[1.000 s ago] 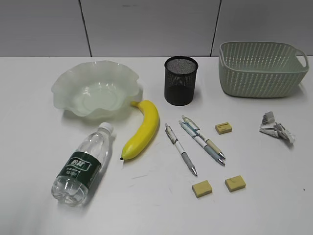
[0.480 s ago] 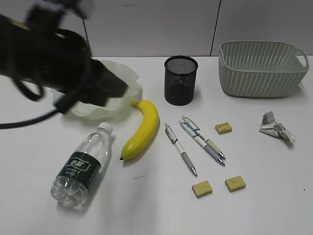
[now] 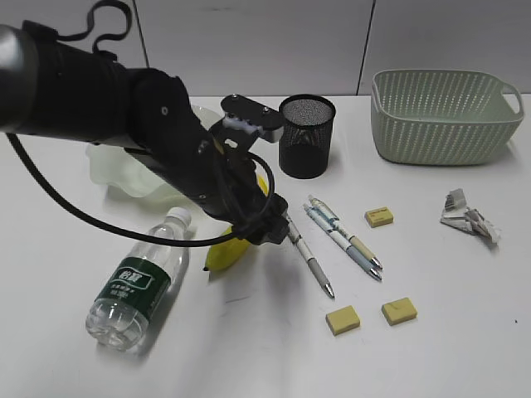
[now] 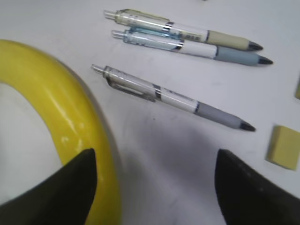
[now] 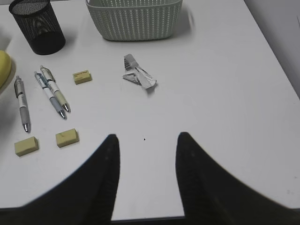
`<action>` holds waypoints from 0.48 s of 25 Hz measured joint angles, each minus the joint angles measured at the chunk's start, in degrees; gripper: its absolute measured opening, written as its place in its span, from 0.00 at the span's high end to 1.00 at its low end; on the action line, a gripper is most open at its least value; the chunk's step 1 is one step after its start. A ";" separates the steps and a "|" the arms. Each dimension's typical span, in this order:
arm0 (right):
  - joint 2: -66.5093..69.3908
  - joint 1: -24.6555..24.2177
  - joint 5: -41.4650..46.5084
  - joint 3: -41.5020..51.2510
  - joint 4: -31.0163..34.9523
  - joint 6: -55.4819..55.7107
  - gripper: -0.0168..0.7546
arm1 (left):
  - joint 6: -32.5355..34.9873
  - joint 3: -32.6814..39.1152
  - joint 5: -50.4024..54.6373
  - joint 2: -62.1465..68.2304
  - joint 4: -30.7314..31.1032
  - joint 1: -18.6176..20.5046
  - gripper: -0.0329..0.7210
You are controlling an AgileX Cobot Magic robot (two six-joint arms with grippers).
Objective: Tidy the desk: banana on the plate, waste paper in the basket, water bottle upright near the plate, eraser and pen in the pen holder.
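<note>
The yellow banana [image 3: 219, 254] lies on the white desk [image 3: 465, 348], mostly hidden by my left arm; it fills the left of the left wrist view [image 4: 61, 108]. My left gripper [image 3: 270, 235] [image 4: 154, 161] is open just above the desk, its left finger over the banana. The pale-green plate [image 3: 108, 166] is partly hidden behind the arm. The water bottle [image 3: 137, 282] lies on its side. The black pen holder [image 3: 307, 137] and the basket [image 3: 444, 116] stand at the back. The waste paper [image 3: 469, 217] [image 5: 138, 77] lies at the right. My right gripper [image 5: 146, 138] is open and empty.
Three pens [image 3: 307, 253] [image 3: 344, 236] [image 4: 173, 96] lie in the middle. Three yellow erasers [image 3: 379, 216] [image 3: 343, 319] [image 3: 399, 310] lie near them. The right wrist view shows the desk's near edge [image 5: 150, 218] just below the right gripper.
My left arm has swung in from the left and come down over the banana and the plate's right side. The objects have not moved.
</note>
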 joint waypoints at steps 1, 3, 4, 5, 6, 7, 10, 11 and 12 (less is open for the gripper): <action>0.00 0.00 0.00 0.00 0.07 0.00 0.55 | -2.73 -0.41 -0.92 0.98 2.24 0.00 0.19; 0.00 0.00 0.00 0.00 0.38 0.00 0.55 | -9.63 -1.14 -1.67 2.56 8.13 0.00 0.20; 0.00 0.00 0.00 0.00 0.79 0.00 0.55 | -12.72 -1.34 -1.93 3.23 11.77 0.00 0.20; 0.00 0.00 0.00 0.00 1.06 0.00 0.55 | -16.06 -1.40 -1.93 3.75 15.06 0.00 0.20; 0.00 0.00 0.00 0.00 1.20 0.00 0.55 | -18.37 -1.40 -1.93 4.13 17.48 0.00 0.20; 0.00 0.00 -0.05 0.00 1.33 0.00 0.55 | -19.68 -1.40 -1.87 4.43 19.00 0.00 0.20; 0.00 0.00 -0.05 0.00 1.51 0.00 0.55 | -21.32 -1.46 -1.93 5.33 20.26 0.00 0.20; 0.00 0.00 -0.05 0.00 1.51 0.00 0.55 | -21.42 -1.52 -1.98 5.87 20.54 0.00 0.20; 0.00 0.00 -0.05 0.00 1.56 0.00 0.55 | -21.56 -1.78 -2.05 6.39 20.74 0.00 0.20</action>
